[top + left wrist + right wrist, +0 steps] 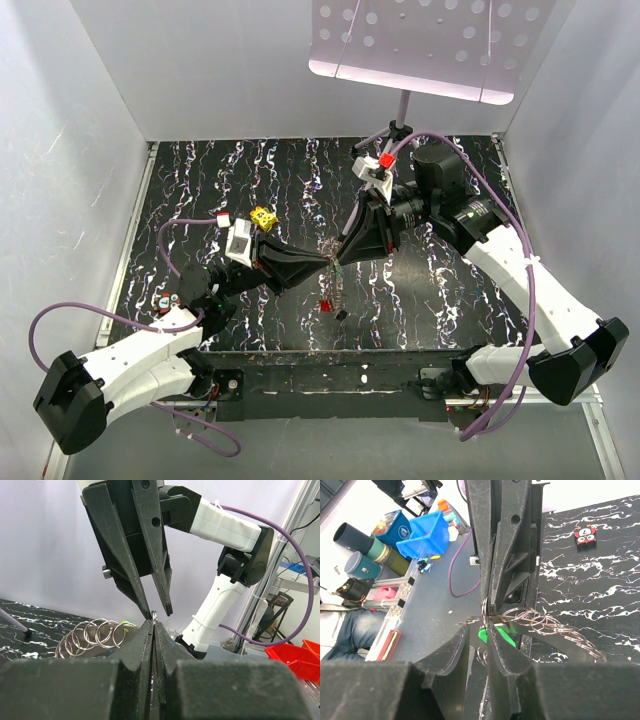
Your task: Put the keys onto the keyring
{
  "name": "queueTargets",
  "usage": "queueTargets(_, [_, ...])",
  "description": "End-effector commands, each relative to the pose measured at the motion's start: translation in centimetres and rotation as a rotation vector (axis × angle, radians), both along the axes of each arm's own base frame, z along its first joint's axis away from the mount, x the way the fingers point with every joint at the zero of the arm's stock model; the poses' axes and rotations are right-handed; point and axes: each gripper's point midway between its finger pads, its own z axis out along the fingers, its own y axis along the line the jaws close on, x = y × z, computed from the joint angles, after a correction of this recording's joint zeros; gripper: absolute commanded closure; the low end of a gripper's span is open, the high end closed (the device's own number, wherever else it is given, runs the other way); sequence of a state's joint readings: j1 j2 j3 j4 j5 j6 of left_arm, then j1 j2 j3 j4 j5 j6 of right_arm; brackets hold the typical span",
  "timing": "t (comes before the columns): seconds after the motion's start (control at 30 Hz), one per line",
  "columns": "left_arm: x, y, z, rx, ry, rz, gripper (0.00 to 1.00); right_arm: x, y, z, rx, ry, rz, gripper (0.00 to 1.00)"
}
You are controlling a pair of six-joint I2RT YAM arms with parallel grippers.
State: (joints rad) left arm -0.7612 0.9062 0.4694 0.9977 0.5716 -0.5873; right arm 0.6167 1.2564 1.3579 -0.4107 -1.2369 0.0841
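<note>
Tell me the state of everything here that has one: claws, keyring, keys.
Left claw: shut on the keyring.
Right claw: slightly open at the pinched ring.
Keyring: held by left claw, linked rings trailing.
Green key: among the rings, just beyond right claw's fingertips.
Red key: lying on the table.

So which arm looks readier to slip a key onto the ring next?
Likely the right. The left gripper is shut on the keyring, steadying it; the right gripper has parted jaws at the ring, the green key by them.
</note>
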Motion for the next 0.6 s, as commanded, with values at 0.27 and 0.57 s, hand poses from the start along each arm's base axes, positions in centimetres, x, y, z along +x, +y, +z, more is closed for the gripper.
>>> queueTargets(0.27, [0.0, 0.9, 1.8, -0.062, -0.027, 0.037, 1.00, -0.2, 0.3, 0.0, 0.009, -0.016, 0.001, 0.98])
queueTargets(0.57, [0.0, 1.7, 2.8, -0.109, -0.030, 0.067, 1.00, 0.1, 0.4, -1.3, -0.030, 0.013, -0.035, 0.99])
